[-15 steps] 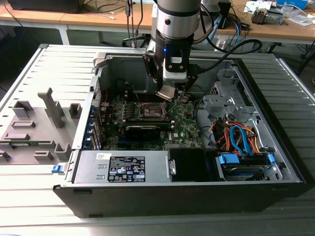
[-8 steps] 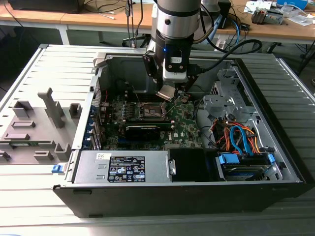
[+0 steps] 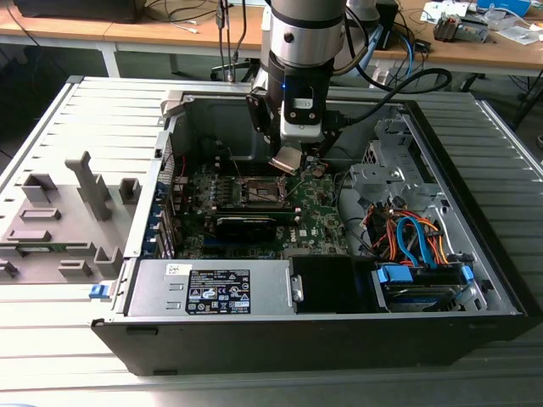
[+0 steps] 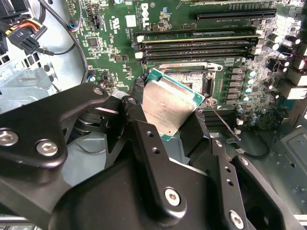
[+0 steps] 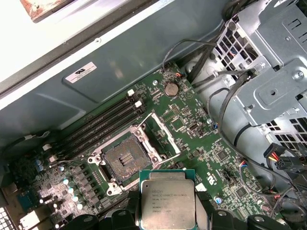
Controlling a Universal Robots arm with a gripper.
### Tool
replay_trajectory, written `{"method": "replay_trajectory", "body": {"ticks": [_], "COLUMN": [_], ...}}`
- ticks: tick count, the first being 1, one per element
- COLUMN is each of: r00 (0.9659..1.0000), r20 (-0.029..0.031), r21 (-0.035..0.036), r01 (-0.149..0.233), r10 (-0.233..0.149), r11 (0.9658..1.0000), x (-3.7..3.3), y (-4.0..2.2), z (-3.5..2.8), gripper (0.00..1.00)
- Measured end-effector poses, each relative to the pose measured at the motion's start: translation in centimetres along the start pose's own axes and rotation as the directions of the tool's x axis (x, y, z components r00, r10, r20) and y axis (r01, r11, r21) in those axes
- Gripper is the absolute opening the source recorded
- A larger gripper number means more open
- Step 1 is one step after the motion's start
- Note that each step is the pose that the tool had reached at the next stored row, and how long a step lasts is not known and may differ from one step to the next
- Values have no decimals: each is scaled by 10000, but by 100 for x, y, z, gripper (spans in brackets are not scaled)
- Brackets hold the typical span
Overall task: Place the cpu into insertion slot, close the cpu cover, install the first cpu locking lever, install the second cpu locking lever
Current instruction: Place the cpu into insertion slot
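My gripper [image 3: 289, 158] hangs inside the open computer case, shut on the cpu [image 3: 287, 159]. The cpu [image 5: 168, 199] is a silvery square chip with a green edge, gripped by two opposite edges between black fingers [image 4: 145, 136]. It is in the air, tilted, just beside and above the insertion slot [image 5: 125, 155], not touching it. In the second wrist view the cpu [image 4: 165, 108] overlaps part of the insertion slot [image 4: 194, 77]. The slot's contact field lies bare. The cpu cover [image 5: 167, 132] stands swung open next to it. A thin wire locking lever [image 5: 67, 160] sticks out, released.
Long black memory slots [image 5: 105, 122] run beside the socket. A black card [image 3: 246, 225] lies on the motherboard toward the front. A power supply [image 3: 212, 288] fills the front, with cables [image 3: 407, 237] and a drive cage on the exterior view's right. Grey fixtures [image 3: 59, 220] are outside the case.
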State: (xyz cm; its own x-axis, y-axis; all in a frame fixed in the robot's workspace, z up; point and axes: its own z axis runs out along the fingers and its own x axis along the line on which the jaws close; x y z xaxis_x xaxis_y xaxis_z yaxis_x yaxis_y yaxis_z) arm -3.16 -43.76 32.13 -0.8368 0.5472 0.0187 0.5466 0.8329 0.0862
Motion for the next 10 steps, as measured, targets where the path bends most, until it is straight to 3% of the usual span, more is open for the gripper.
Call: {"method": "replay_trajectory", "body": {"ticks": [10], "r00": [10000], "r20": [6], "r21": [-1], "r01": [-71], "r10": [71], "r11": [10000], "x": [0], "y": [0], "z": [0], "gripper": [55]}}
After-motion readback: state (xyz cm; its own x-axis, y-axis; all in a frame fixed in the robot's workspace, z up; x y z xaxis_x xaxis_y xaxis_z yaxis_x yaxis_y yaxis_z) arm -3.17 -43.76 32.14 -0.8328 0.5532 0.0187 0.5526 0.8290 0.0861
